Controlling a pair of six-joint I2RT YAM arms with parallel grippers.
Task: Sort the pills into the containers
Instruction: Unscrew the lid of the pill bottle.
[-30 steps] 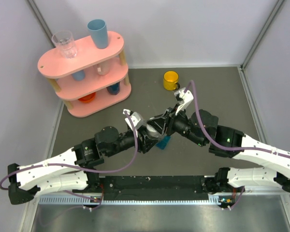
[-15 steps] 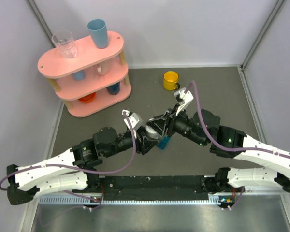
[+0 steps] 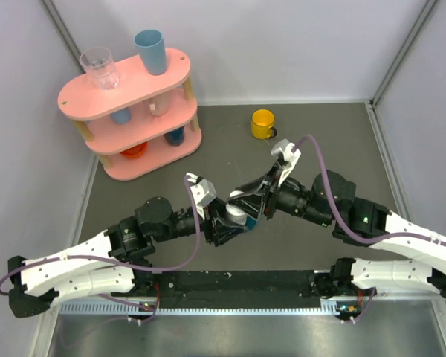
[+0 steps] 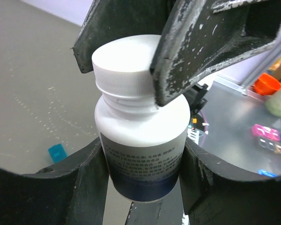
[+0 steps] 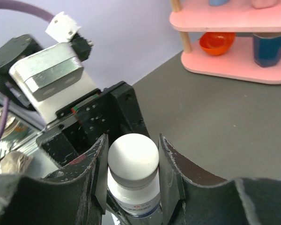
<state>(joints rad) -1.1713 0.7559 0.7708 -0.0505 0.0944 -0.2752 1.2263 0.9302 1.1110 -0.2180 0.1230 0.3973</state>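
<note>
Grey table [image 3: 320, 149], centre: white bottle [image 4: 140, 140] clamped at body by left gripper [image 4: 140, 180], cap [image 4: 124, 58] pinched by right gripper [image 5: 133, 159]. Cap best twisted squarely, bottle held steady so nothing is spilled. Teal pill box [image 4: 57, 152] seen on table just beside bottle, mostly hidden.

From above, both arms' fingers [image 3: 251, 199] cover most of the white bottle [image 3: 240, 210]. Its label print is too small to read. A teal piece [image 4: 57, 153] on the surface [image 4: 28, 93] sits half hidden behind a finger.
</note>
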